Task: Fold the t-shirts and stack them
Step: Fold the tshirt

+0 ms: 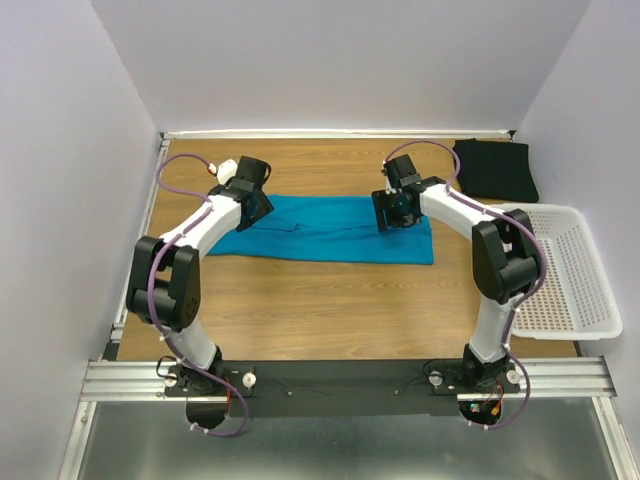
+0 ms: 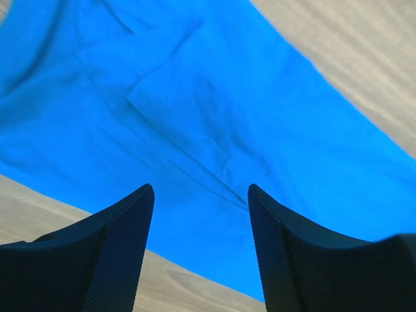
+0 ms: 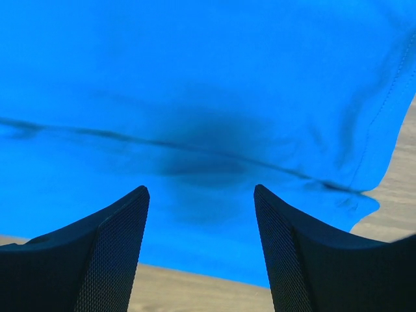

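The teal-blue t-shirt [image 1: 325,240] lies folded into a long flat strip across the middle of the table. My left gripper [image 1: 254,211] is open and empty just above the shirt's left end. The cloth [image 2: 214,117] fills the left wrist view, with a folded sleeve showing. My right gripper [image 1: 396,216] is open and empty above the shirt's right part. The cloth [image 3: 208,97] fills the right wrist view, with a hem at the right. The black t-shirt [image 1: 495,168] lies folded at the back right corner.
A white perforated basket [image 1: 565,270] stands at the table's right edge, next to my right arm. Grey walls close in the back and sides. Bare wood lies in front of the blue shirt.
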Available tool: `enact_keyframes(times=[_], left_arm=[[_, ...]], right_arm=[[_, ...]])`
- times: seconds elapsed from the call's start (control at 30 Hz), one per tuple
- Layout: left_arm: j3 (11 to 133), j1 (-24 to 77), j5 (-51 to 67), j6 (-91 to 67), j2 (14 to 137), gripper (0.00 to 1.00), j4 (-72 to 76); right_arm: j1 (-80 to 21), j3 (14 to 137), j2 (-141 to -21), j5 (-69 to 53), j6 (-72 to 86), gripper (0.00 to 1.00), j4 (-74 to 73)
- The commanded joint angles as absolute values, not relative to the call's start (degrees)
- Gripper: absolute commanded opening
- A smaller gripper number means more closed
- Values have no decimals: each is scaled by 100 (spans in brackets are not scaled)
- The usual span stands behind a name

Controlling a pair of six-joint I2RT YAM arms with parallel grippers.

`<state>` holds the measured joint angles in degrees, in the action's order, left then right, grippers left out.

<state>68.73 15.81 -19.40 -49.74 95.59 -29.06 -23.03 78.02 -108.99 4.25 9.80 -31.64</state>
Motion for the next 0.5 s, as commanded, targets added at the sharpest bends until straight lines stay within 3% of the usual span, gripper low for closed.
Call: enact_keyframes(times=[0.0, 0.23, 0.47], left_arm=[[7118, 1670, -1977, -5431, 10053, 66, -2988], [7426, 1652, -2206, -5274, 11038, 63, -2971], [8585, 1626, -2127, -4581, 11961, 63, -3374]], right_arm=[[-2303, 7972, -11214, 888, 993, 73, -3357], [-2540, 7314, -11224, 818, 1177, 73, -3384], [-2952, 6285, -10600, 397, 1459, 73, -3760]])
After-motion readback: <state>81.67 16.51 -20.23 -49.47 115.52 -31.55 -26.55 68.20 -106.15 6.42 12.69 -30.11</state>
